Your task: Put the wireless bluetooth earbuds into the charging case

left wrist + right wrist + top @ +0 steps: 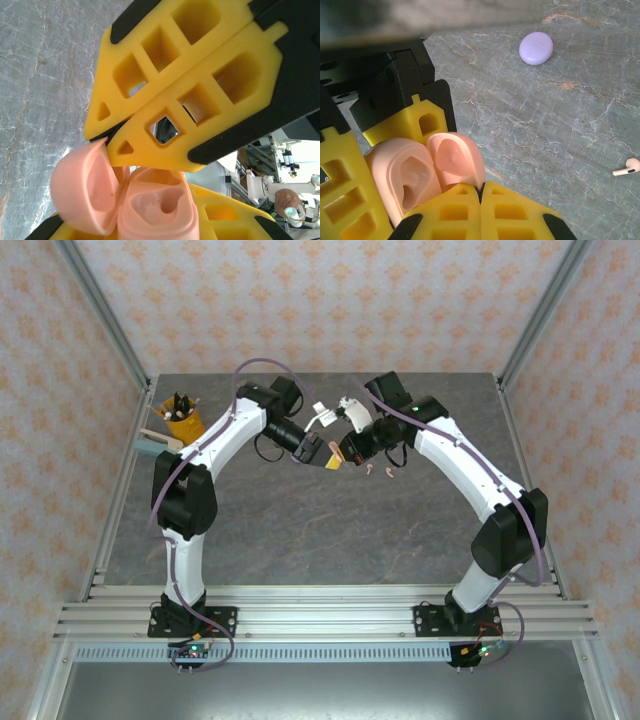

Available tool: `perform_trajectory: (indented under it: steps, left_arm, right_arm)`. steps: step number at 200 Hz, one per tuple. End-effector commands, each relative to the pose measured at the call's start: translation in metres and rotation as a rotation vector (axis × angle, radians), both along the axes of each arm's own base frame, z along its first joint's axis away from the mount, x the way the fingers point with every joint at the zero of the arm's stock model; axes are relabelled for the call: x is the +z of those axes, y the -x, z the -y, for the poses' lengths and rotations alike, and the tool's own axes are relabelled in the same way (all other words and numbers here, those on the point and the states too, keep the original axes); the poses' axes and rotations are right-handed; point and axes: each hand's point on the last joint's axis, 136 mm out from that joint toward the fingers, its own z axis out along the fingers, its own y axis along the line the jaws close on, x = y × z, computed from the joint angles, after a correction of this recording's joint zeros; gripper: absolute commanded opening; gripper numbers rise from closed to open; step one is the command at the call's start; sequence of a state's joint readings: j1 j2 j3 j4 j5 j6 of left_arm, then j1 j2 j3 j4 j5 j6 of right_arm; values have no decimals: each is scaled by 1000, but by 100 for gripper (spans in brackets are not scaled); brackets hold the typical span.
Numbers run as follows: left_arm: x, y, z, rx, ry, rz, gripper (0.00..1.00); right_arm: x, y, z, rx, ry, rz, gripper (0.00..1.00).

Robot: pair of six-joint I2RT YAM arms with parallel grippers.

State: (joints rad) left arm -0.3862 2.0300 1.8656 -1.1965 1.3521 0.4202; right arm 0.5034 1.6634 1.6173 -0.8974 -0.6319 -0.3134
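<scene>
Midway between the two arms, the pink charging case point(155, 207) was held open, off the grey marble table point(300, 530); everything else is placed from that case. The left gripper point(325, 458) was clamped on it. In the left wrist view its yellow fingers point(215, 197) stood on either side of the base, drawn in narrow enough to pinch it, with the moulded wells facing the camera. The lid point(85, 187) was swung back on its hinge beside the base, hollow side showing. The right gripper point(481, 192) had its fingertips pressed together tip to tip, and those tips sat right at the rim of the lid. Whether they pushed on it or only touched it could not be told.

A salmon-pink earbud point(372, 469) lay on the table just to the right of the case. A second earbud point(390, 478) of the same colour lay a little farther right. A closed lilac case point(536, 47) rested on the table just to the left of the pink one. A yellow cup point(182, 418) holding dark tools stood far to the left of the case, towards the back.
</scene>
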Motion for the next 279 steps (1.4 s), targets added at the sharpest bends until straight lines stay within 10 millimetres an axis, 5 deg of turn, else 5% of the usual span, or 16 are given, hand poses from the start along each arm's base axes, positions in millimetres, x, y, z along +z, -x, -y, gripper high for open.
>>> perform_trajectory:
  steps: [1, 28, 75, 117, 219, 279]
  left_arm:
    - [22, -3, 2, -2, 47, 62, 11]
    - [24, -5, -1, 21, 18, 110, 3]
    - [39, -11, -9, 106, -34, 267, 0]
    - [54, -23, -17, 245, -101, 461, 0]
    - [105, -48, -27, 657, -79, 992, 0]
    - [95, -43, -45, 864, 26, 1117, 0]
  right_arm:
    - [7, 1, 9, -37, 19, 43, 15]
    - [29, -6, 26, -120, -45, 68, 38]
    - [66, 2, 66, -304, -181, 111, 58]
    - [62, -7, 116, -638, -104, 141, 64]
    - [-32, -28, 163, -1131, 58, -62, 64]
    - [-65, -43, 166, -1204, 153, -133, 65]
